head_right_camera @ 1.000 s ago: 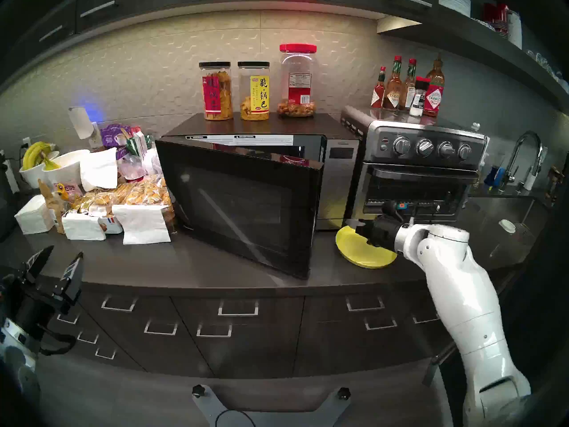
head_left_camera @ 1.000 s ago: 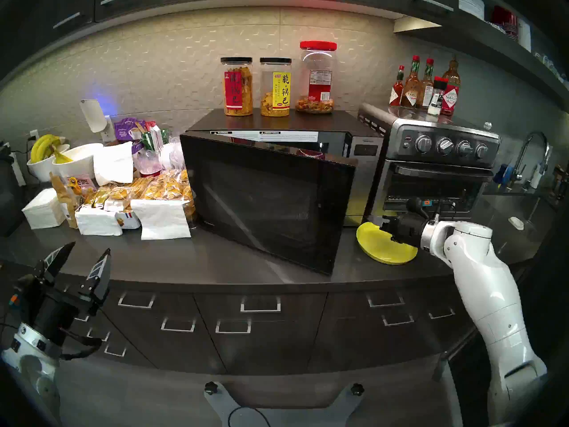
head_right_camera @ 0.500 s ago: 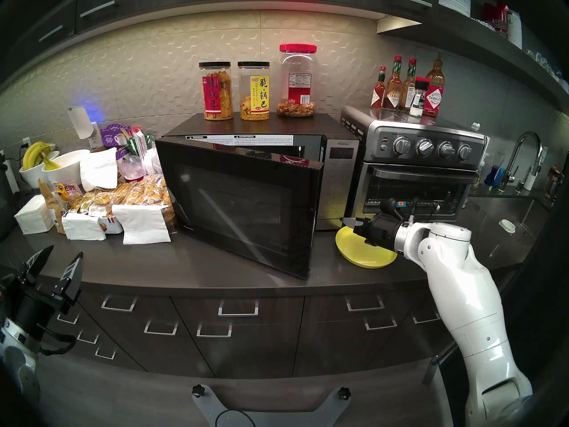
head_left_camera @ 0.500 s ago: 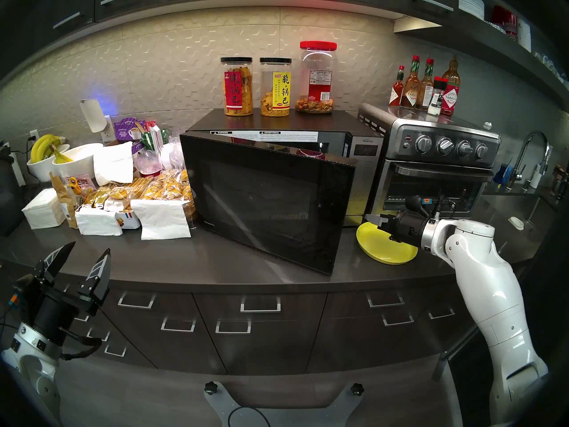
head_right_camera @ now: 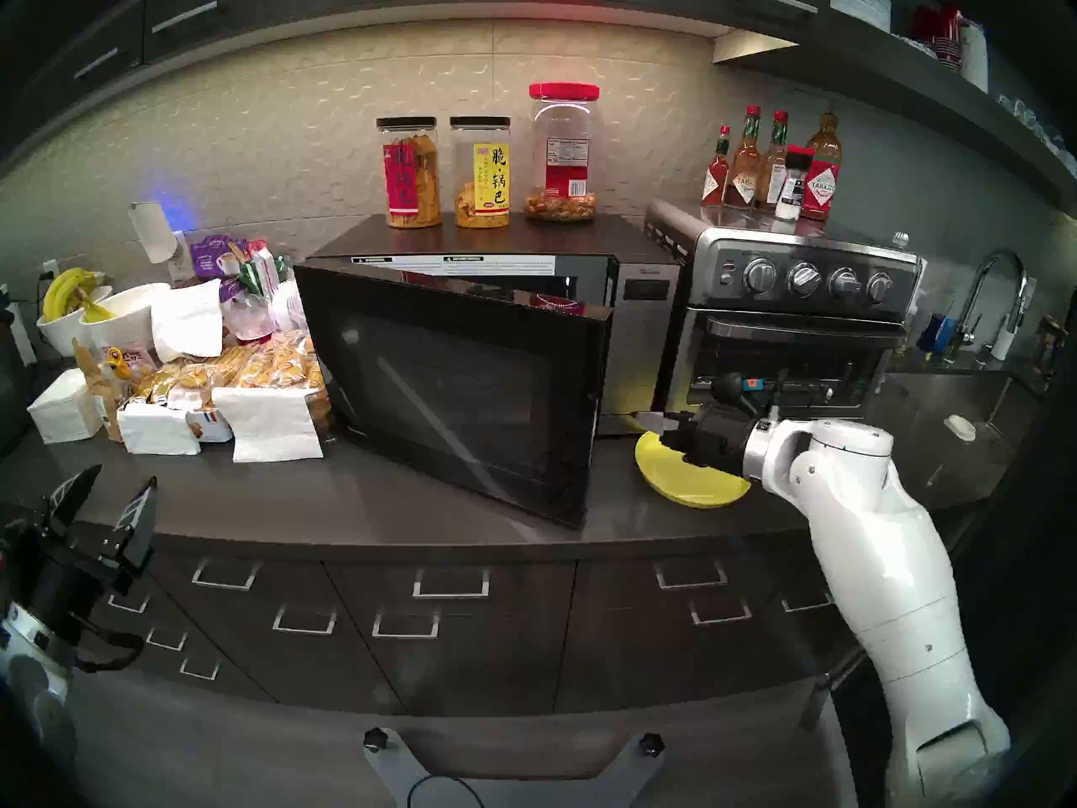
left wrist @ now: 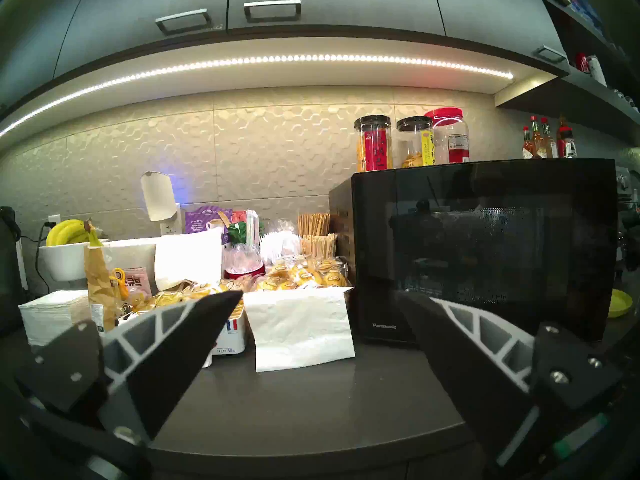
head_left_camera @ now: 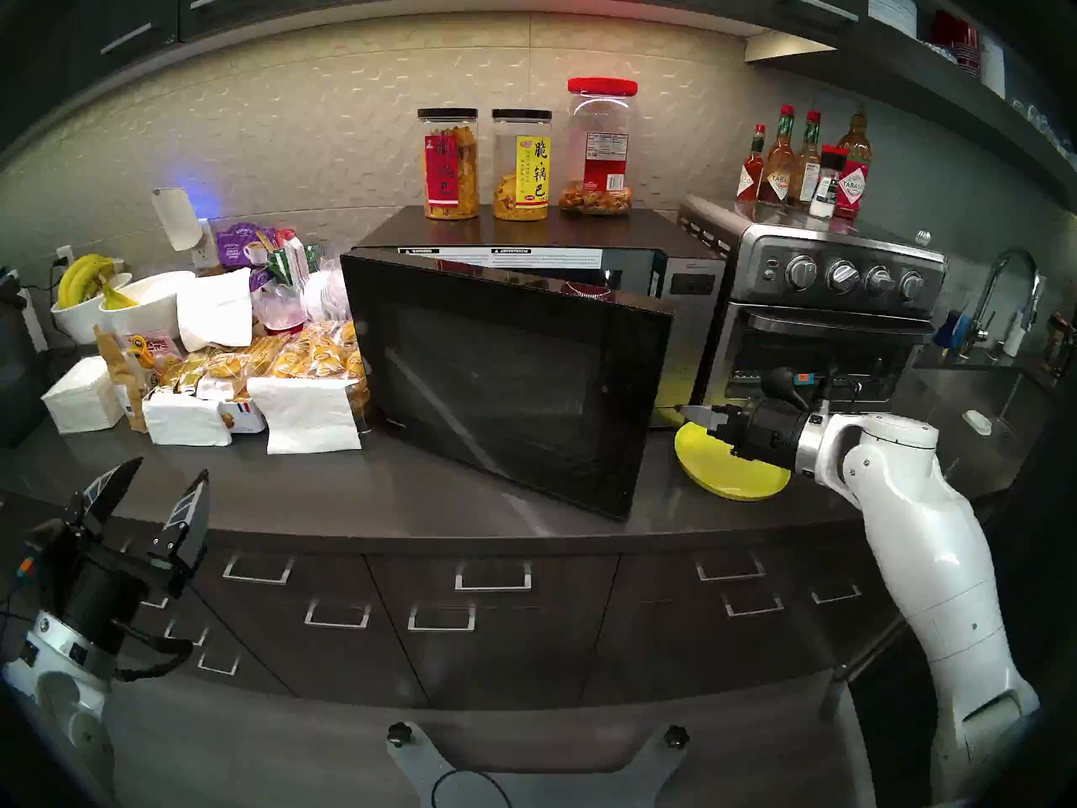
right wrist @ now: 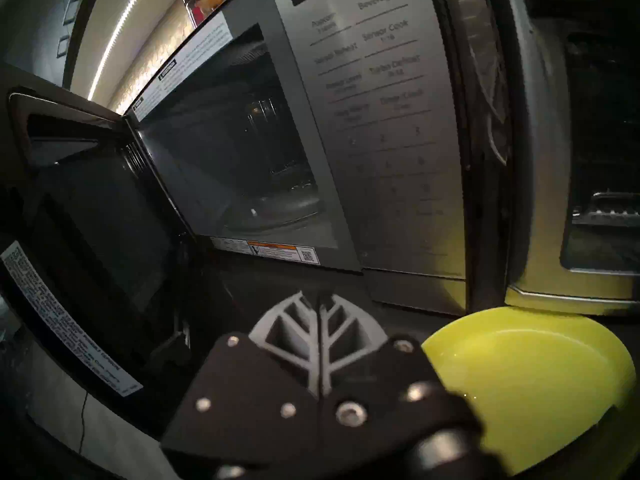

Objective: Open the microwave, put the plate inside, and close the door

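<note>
Right pincer (head_left_camera: 687, 411) beside half-open door (head_left_camera: 507, 381)

A dark grey countertop (head_left_camera: 349, 498) ran the width of the kitchen, with dark drawer fronts (head_left_camera: 492, 614) and square metal pulls below its near edge. Behind it the wall was clad in pale tiles (head_left_camera: 326, 130) embossed with hexagons, lit warmly by an LED strip (left wrist: 277, 58) under the dark upper cabinets (left wrist: 263, 8). A blue glow (head_left_camera: 198, 192) showed on the wall at far left, beside a wall outlet (head_left_camera: 202, 250). At far right stood a steel sink (head_left_camera: 985, 393) with a curved tap (head_left_camera: 1011, 276), below open shelves (head_left_camera: 956, 43) holding dishes.
</note>
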Motion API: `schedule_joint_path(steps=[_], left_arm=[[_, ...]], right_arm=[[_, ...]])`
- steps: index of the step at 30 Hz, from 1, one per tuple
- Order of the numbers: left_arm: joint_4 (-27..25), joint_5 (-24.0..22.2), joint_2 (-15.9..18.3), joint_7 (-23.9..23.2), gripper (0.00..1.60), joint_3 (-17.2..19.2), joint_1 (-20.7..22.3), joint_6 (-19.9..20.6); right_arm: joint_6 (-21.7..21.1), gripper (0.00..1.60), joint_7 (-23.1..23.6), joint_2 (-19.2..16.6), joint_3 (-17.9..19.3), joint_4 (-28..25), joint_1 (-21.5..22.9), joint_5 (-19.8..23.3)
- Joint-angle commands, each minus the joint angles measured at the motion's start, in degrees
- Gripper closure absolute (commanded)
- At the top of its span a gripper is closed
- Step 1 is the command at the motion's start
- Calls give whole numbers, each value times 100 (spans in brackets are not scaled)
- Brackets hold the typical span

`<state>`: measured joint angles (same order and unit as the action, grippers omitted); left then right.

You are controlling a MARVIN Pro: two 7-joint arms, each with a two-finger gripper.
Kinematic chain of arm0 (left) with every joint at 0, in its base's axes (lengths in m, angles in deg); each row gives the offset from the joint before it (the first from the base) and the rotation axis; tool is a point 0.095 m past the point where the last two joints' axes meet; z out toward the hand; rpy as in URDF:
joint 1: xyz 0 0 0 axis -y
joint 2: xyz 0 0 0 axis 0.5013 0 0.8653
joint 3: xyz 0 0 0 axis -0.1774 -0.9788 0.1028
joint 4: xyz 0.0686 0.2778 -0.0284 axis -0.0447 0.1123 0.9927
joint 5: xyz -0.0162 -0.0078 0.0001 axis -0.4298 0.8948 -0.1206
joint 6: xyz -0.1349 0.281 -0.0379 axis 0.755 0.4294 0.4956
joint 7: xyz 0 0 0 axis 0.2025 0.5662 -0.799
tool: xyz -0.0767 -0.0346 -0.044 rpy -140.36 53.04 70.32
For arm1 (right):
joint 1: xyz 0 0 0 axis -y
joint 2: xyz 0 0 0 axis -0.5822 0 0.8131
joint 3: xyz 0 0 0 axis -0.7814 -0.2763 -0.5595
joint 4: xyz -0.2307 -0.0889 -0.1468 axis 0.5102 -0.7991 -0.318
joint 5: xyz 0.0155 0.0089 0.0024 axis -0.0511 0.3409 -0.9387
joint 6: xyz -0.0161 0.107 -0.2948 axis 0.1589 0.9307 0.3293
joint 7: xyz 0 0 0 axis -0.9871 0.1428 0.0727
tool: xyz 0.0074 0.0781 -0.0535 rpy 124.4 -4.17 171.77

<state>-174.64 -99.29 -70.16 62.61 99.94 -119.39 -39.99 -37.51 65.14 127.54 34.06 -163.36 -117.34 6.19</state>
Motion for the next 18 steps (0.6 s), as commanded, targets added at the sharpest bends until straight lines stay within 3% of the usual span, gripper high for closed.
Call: schedule_joint_path(steps=[1,18], left_arm=[[-107,24,11,8,0,34,5,4],[-107,41,-20,-21,0,38,34,27]], right_arm=[[38,160,52,38,-41,-260,-24,16],[83,160,241,65,-206,-605,-155,41]])
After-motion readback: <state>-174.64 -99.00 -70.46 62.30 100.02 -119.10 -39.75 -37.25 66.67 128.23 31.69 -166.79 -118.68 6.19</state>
